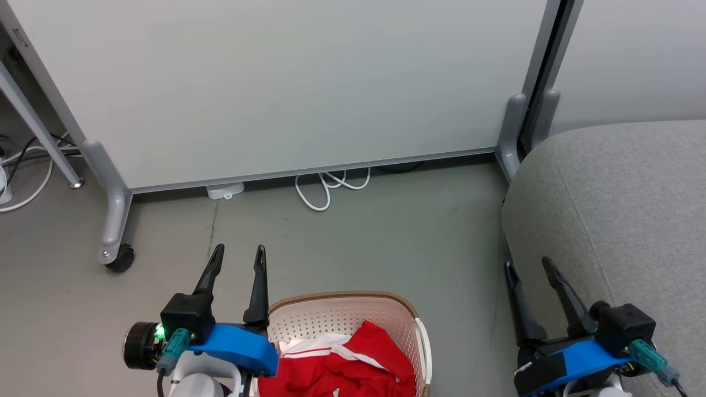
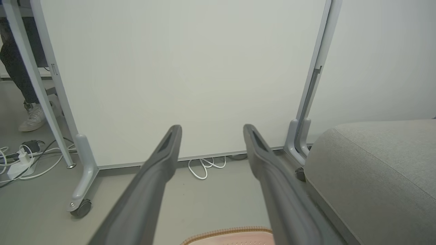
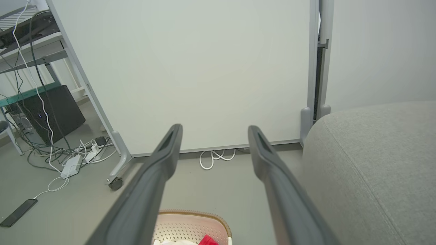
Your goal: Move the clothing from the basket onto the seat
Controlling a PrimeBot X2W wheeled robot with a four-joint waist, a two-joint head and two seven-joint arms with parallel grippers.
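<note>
Hovering near left: left gripper [image 1: 240, 249], fingers spread apart, gripping nothing, just left of the basket [image 1: 342, 299]. Basket on the floor, near centre, with the red-and-white clothing [image 1: 353, 364] bunched inside it. Far behind it, a white cable [image 1: 325, 190] looped under the partition panel [image 1: 309, 82]. Near right: right gripper [image 1: 528, 263], fingers also apart, gripping nothing, just beside the left edge of the seat [image 1: 618, 209], well apart from the basket

The right gripper [image 3: 214, 127] is hovering, fingers spread, well to the right of the basket [image 3: 194, 214] holding red clothing [image 3: 207, 241], the seat [image 3: 374, 163] lying right of the basket.
</note>
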